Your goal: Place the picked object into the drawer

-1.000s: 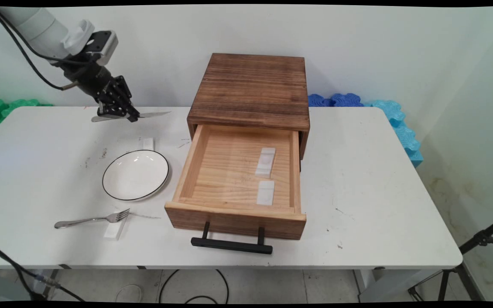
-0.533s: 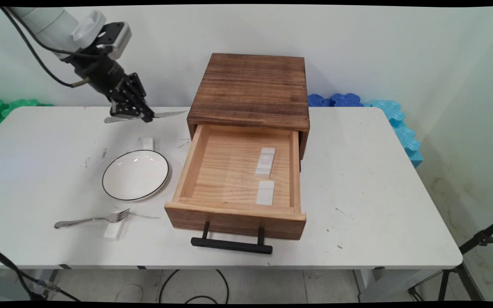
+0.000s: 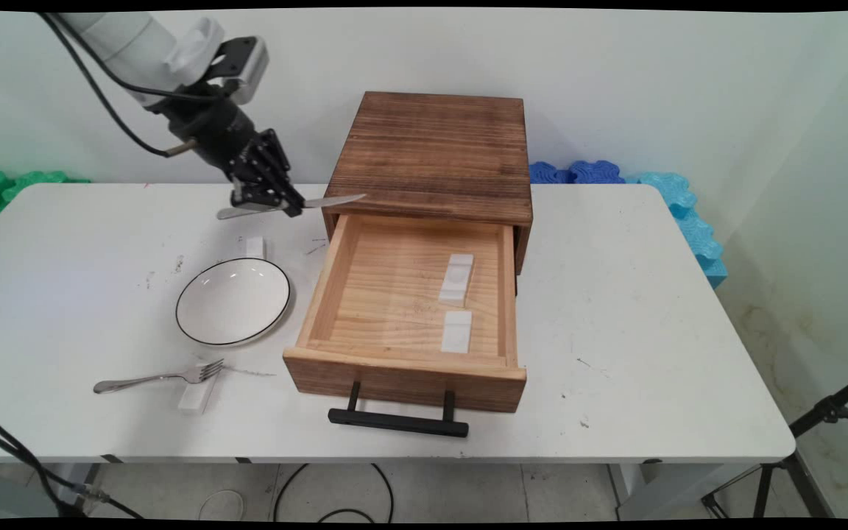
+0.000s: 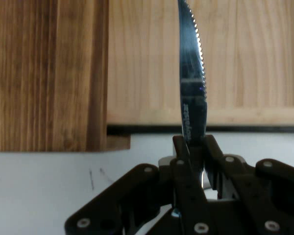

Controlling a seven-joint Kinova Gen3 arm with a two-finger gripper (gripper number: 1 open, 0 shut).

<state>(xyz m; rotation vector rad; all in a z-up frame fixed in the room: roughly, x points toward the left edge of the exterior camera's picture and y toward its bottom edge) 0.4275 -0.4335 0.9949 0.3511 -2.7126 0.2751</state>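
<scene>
Knife [image 3: 299, 205] sits in the upper left of the frame, pinched tight in your gripper [image 3: 271, 203], its tip over the open drawer's [image 3: 402, 294] back corner, I think. Next, carry it further over the drawer.

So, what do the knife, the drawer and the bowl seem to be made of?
Knife: likely polished steel, since its serrated blade shines.
Drawer: pale unfinished-looking wood, with visible grain.
Bowl: probably glazed ceramic, glossy white with a thin black rim.
</scene>
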